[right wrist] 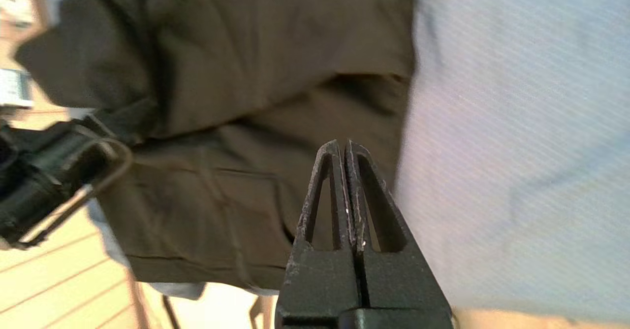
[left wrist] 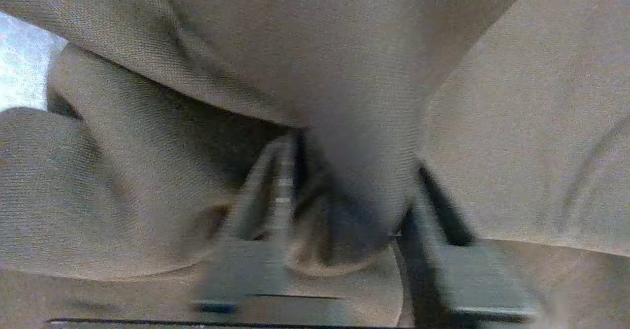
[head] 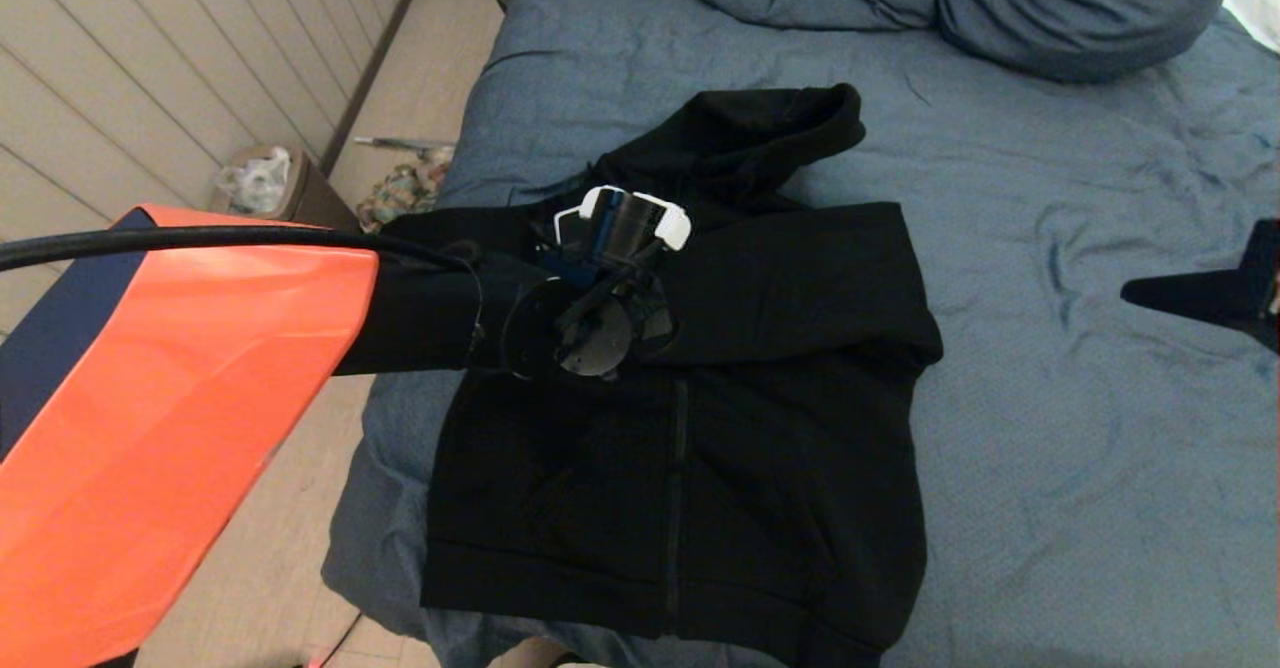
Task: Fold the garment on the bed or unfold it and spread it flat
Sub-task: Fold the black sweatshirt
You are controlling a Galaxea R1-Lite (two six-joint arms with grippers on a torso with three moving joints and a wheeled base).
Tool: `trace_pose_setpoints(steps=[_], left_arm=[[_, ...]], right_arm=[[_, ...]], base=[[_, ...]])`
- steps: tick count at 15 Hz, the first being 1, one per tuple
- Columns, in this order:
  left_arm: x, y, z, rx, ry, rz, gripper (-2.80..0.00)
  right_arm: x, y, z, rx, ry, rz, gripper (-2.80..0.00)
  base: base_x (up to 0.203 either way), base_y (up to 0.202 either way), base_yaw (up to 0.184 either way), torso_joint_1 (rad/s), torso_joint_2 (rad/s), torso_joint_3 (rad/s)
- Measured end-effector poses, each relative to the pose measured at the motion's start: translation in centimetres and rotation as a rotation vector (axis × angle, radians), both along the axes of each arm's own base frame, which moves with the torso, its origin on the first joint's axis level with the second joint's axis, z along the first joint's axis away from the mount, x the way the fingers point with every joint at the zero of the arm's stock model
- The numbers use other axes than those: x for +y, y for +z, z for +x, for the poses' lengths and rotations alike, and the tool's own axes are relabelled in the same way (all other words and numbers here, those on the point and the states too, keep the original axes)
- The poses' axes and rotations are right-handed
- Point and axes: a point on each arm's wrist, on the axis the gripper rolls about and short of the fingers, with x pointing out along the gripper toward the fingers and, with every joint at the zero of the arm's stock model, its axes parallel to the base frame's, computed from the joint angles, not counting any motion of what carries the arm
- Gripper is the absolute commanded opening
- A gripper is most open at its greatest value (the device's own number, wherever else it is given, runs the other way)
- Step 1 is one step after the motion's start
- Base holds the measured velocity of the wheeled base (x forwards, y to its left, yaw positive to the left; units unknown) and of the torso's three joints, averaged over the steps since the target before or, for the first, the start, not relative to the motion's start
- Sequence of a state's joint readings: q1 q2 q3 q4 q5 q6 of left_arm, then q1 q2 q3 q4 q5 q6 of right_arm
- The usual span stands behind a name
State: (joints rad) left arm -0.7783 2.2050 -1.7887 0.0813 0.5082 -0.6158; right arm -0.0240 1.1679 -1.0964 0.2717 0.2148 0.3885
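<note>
One garment (head: pixel 700 418) — under left end effector (head: pixel 625 223)

This is a home bedroom. A wide bed (head: pixel 1050 348) under a wrinkled slate-blue duvet fills most of the head view, with matching blue pillows (head: pixel 1080 8) at its far end. Beside it run a pale plank floor (head: pixel 420 58), a panelled wall (head: pixel 150 78) and a small lined waste bin (head: pixel 262 186).
</note>
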Motion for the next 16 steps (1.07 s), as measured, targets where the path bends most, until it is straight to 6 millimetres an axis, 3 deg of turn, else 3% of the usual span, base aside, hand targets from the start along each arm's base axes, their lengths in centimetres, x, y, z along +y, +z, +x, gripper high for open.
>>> trace_pose_setpoints(steps=[2,5,8,9,11,12,13,16], left_arm=[[-0.3,1.5,-1.3,-0.021,-0.025,-0.023,0.00],[-2.1,4.8,-5.6,-0.068,-0.132,-0.051,0.00],[-1.8,8.7,-8.3,-0.131,-0.183,-0.100,0.00],[-1.0,9.6,-8.2,-0.142,-0.173,-0.111,0.00],[2.6,10.5,-5.6,-0.144,-0.093,-0.119,0.00],[5.0,10.6,-4.0,-0.129,-0.049,-0.123,-2.50],[7.1,10.7,-2.7,-0.108,-0.019,-0.134,-2.80],[13.6,11.0,0.3,-0.066,0.068,-0.186,-2.80]], right_arm=[[-0.2,-0.2,0.2,0.005,0.032,0.019,-2.80],[-0.4,-0.5,0.3,0.017,0.067,0.043,-2.80],[-0.6,-1.0,0.3,0.033,0.068,0.049,-2.80],[-0.6,-1.2,0.3,0.036,0.064,0.050,-2.80],[-0.7,-1.4,0.2,0.044,0.059,0.052,-2.80],[-0.7,-1.7,0.1,0.050,0.059,0.052,-2.80],[-0.7,-1.9,-0.1,0.055,0.058,0.052,-2.80],[-0.8,-2.6,-0.2,0.030,0.047,0.046,-2.80]], base=[[0.000,0.000,0.000,0.000,0.00,0.000],[0.000,0.000,0.000,0.000,0.00,0.000],[0.000,0.000,0.000,0.000,0.00,0.000],[0.000,0.000,0.000,0.000,0.00,0.000],[0.000,0.000,0.000,0.000,0.00,0.000],[0.000,0.000,0.000,0.000,0.00,0.000],[0.000,0.000,0.000,0.000,0.00,0.000],[0.000,0.000,0.000,0.000,0.00,0.000]])
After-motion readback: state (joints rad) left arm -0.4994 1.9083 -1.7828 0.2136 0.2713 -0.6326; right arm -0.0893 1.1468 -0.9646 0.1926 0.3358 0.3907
